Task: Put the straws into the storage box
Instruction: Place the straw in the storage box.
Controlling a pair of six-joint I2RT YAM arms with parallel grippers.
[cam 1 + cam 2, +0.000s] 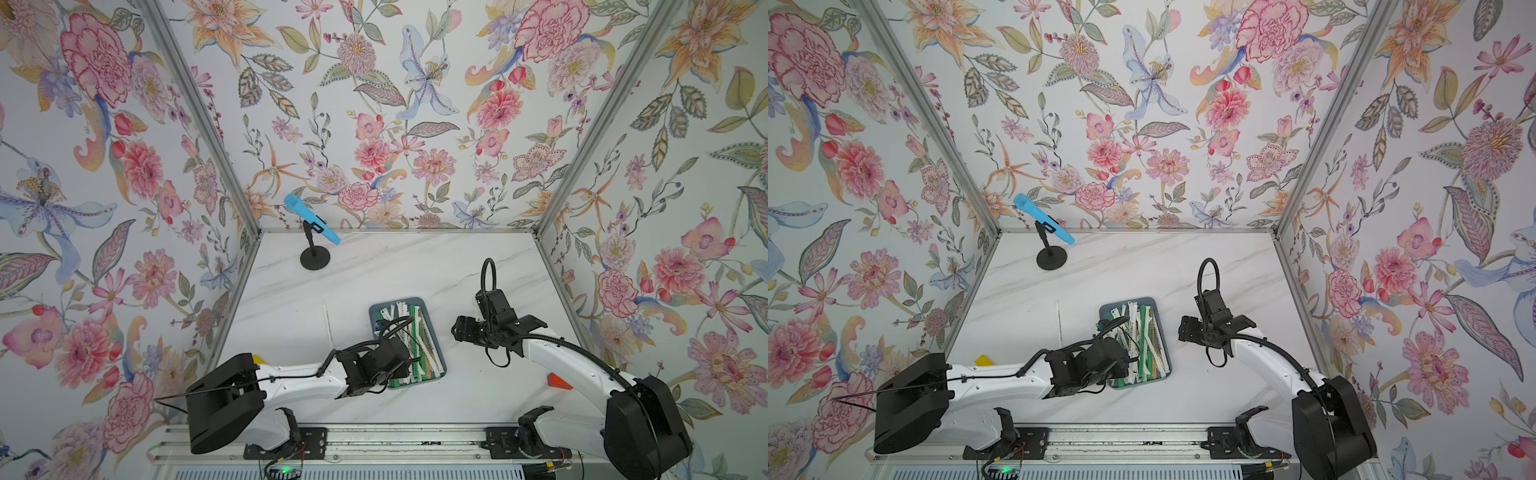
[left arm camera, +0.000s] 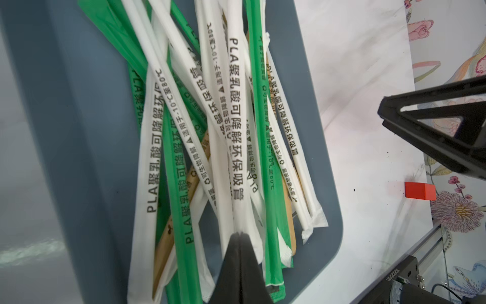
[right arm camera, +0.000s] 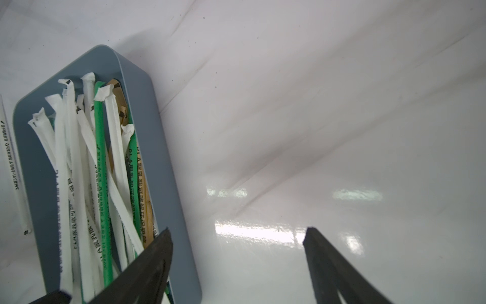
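The storage box [image 1: 435,337] [image 1: 1161,329], a blue-grey tray, sits at the table's middle front. Several green, white and tan straws [image 1: 409,328] [image 1: 1142,328] [image 2: 234,131] [image 3: 100,158] lie lengthwise in it. One white straw [image 1: 328,328] [image 1: 1059,324] [image 3: 10,163] lies on the table left of the box. My left gripper [image 1: 413,360] [image 1: 1133,361] [image 2: 240,234] is shut, low over the box's near end. Its tips rest on a printed white straw; I see nothing pinched. My right gripper [image 1: 459,328] [image 1: 1185,328] [image 3: 236,234] hangs open and empty, just right of the box [image 3: 163,158].
A small red block [image 1: 557,380] [image 2: 419,190] lies near the right wall by the right arm. A blue microphone [image 1: 311,218] on a black stand is at the back left. A yellow piece [image 1: 257,358] shows by the left arm's base. Floral walls enclose three sides.
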